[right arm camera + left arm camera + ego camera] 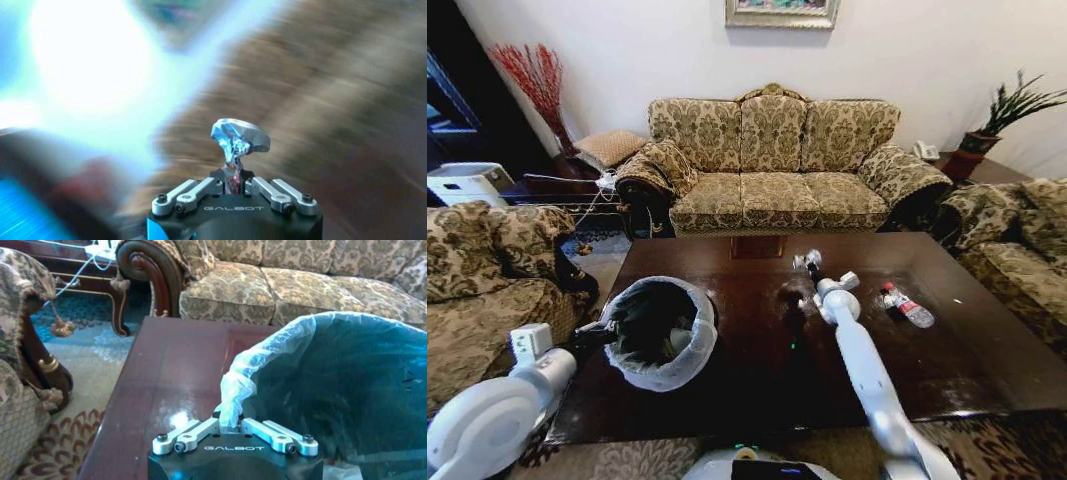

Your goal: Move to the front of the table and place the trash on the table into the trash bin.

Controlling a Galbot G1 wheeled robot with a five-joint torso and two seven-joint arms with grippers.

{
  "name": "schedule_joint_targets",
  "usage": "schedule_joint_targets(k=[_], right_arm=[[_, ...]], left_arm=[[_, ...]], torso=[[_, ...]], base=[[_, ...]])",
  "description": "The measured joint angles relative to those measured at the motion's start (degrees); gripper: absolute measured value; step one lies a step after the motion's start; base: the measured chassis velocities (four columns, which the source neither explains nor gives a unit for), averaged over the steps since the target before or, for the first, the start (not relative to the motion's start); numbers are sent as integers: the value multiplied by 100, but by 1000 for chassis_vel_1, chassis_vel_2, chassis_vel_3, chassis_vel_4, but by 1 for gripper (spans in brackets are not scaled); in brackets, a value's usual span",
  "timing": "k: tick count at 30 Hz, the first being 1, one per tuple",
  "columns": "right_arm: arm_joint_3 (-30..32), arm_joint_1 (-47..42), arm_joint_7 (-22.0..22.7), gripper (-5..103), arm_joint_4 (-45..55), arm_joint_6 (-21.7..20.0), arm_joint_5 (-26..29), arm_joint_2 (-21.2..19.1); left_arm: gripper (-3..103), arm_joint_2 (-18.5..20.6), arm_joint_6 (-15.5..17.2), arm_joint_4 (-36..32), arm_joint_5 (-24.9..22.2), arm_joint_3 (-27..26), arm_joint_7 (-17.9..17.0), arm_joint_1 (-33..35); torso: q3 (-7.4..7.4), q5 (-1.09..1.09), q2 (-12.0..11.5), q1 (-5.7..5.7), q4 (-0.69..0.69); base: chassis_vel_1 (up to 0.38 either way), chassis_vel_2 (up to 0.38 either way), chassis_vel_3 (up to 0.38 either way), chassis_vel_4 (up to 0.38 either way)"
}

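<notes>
Two grippers engaged: left gripper (233, 432) clamped on bin (659, 335) liner rim, steadying it on table (757, 380); right gripper (233, 187) clenched on crushed can (238, 138), raised for dropping. Bottle (907, 306) left on table.

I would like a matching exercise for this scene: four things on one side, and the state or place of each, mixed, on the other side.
Things:
1. left gripper
2. right gripper
3. bottle
4. bin

States:
a. lying on the table
b. shut on a crushed can
c. lined with a white bag, standing on the table
d. shut on the bag's rim

Pairs: 1-d, 2-b, 3-a, 4-c
</notes>
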Motion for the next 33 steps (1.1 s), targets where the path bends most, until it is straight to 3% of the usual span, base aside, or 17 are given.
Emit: schedule_joint_targets(k=[1,3,5,7,11,18,22,26,28,31,32,33], right_arm=[[0,0,0,8,0,0,0,0],[-731,-395,-357,8,1462,60,-345,-257],[-962,-450,-444,8,1822,58,-405,-321],[-1664,-461,-724,8,2524,100,-840,-411],[-2389,-314,-971,8,2643,157,-1463,-467],[-3201,-243,-1231,8,2346,181,-2387,-631],[-3394,-214,-1240,5,2145,227,-2631,-592],[-3450,-210,-1196,24,1987,231,-2750,-575],[-3449,-204,-1195,24,1978,248,-2782,-576],[-3395,-190,-1274,40,1976,325,-2878,-597],[-3347,-207,-1343,51,2043,378,-2876,-643],[-3347,-207,-1343,51,2043,378,-2876,-643]], left_arm=[[0,0,0,0,0,0,0,0],[0,251,58,55,-450,-153,-274,-23],[0,320,95,62,-595,-220,-342,-10],[0,489,215,44,-1146,-400,-553,36],[0,556,261,-48,-1506,-504,-671,66],[0,592,272,-230,-1563,-487,-683,56],[0,456,271,-362,-1544,-389,-664,10],[0,258,272,-424,-1481,-325,-626,30],[0,243,272,-424,-1470,-316,-619,30],[0,191,273,-425,-1419,-284,-583,32],[0,140,273,-430,-1372,-279,-552,47],[0,140,273,-430,-1372,-279,-552,47]], torso=[[0,0,0,0,0],[-1,0,0,0,1],[-1,-1,0,0,1],[-1,1,1,-2,2],[0,4,0,-1,2],[1,3,0,0,2],[0,2,0,0,2],[0,3,0,0,2],[0,3,0,0,2],[1,1,0,0,2],[1,2,0,0,2],[1,2,0,0,2]], base=[[0,0,0,0],[0,0,0,0],[0,0,0,0],[0,0,0,0],[0,0,0,0],[0,0,0,0],[0,0,0,0],[0,0,0,0],[0,0,0,0],[0,0,0,0],[0,0,0,0],[0,0,0,0]])
